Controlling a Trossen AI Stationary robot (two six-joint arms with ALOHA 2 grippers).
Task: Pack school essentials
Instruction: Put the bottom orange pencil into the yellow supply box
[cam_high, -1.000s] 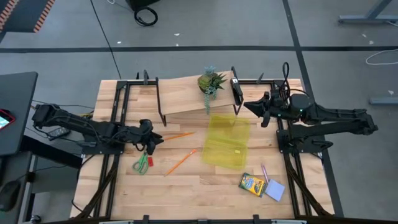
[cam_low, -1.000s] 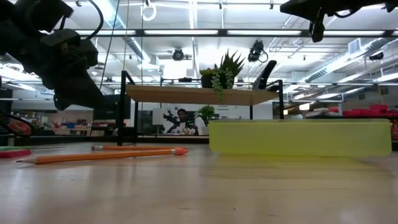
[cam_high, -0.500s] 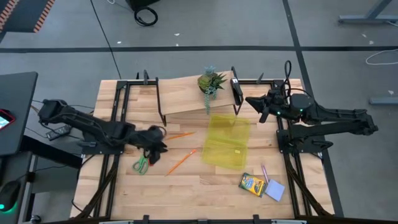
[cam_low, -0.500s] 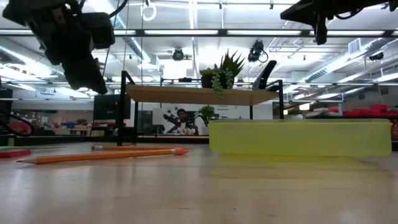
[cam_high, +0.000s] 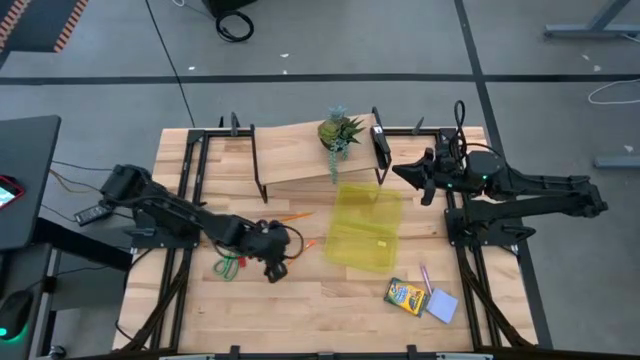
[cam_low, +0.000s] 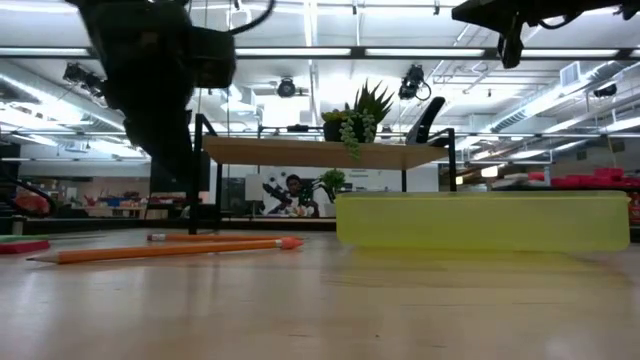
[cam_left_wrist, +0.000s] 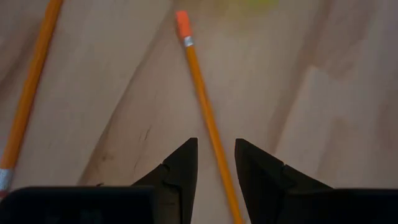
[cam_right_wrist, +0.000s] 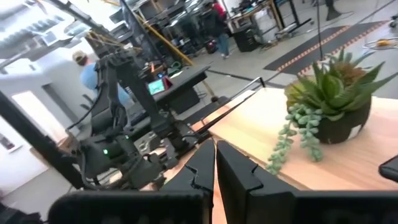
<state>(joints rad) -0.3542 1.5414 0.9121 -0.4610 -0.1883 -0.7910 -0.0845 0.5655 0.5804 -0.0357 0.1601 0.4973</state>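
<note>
My left gripper (cam_high: 277, 265) (cam_left_wrist: 216, 144) hovers open above the near orange pencil (cam_left_wrist: 205, 112), one finger on either side of its shaft, touching nothing. In the high view only the pencil's eraser end (cam_high: 309, 244) shows past the gripper. The second orange pencil (cam_high: 290, 216) (cam_left_wrist: 28, 93) lies farther back. Green-handled scissors (cam_high: 228, 265) lie left of the gripper. The crayon box (cam_high: 405, 295), pink pen (cam_high: 426, 278) and pale blue notepad (cam_high: 442, 305) lie near the table's right front corner. My right gripper (cam_high: 398, 170) (cam_right_wrist: 214, 158) is shut, raised beyond the yellow pouch (cam_high: 365, 225).
A potted spiky plant (cam_high: 340, 130) (cam_right_wrist: 326, 106) stands on a raised wooden board (cam_high: 295, 152) at the far edge, between black metal frames (cam_high: 381, 145). The pouch (cam_low: 485, 222) lies flat at mid-table. Bare wood lies along the near edge. People show in the room behind.
My left arm has swung from beside the scissors toward the table's right and near edge, and its gripper now stands over the near pencil. The pencils, scissors and pouch have stayed where they were.
</note>
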